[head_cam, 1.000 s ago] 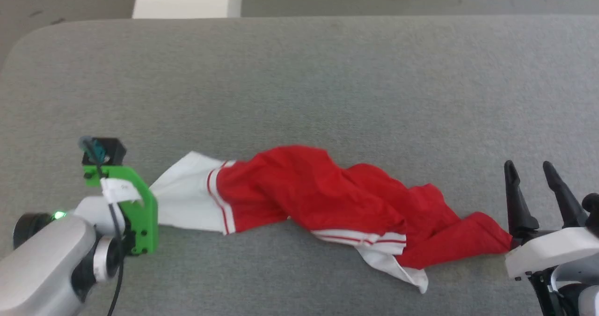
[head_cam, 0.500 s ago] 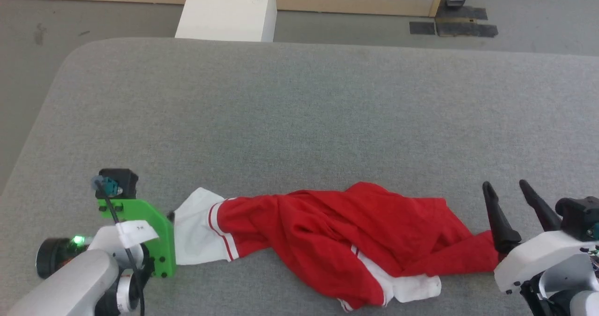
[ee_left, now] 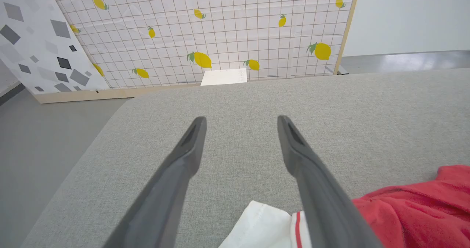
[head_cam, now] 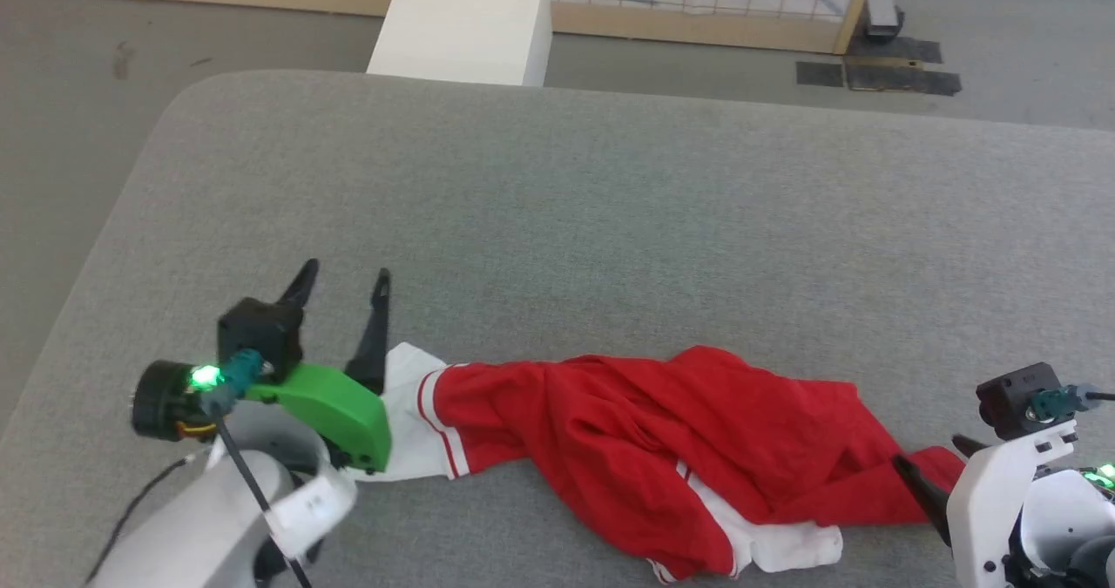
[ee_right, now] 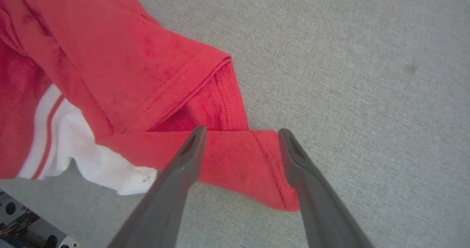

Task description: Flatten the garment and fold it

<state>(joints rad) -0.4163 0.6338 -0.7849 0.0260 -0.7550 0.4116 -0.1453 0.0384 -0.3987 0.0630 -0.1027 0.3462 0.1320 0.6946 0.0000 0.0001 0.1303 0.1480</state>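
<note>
Garment (head_cam: 662, 431), white end partly behind left gripper (head_cam: 346, 271)

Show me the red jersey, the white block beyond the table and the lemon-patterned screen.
red jersey (head_cam: 645, 431), head view, on its bunched red middle.
white block (head_cam: 470, 13), head view, on its top face.
lemon-patterned screen (ee_left: 220, 31), left wrist view, on its gridded panel.

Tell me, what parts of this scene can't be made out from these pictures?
- Garment front: head view, bunched folds hide any print.
- Garment's white end: head view, the left gripper's green mount covers its corner.
- Right gripper: head view, its own white wrist hides the finger bases.
- Garment's bulk: right wrist view, cut off by the left edge.
</note>
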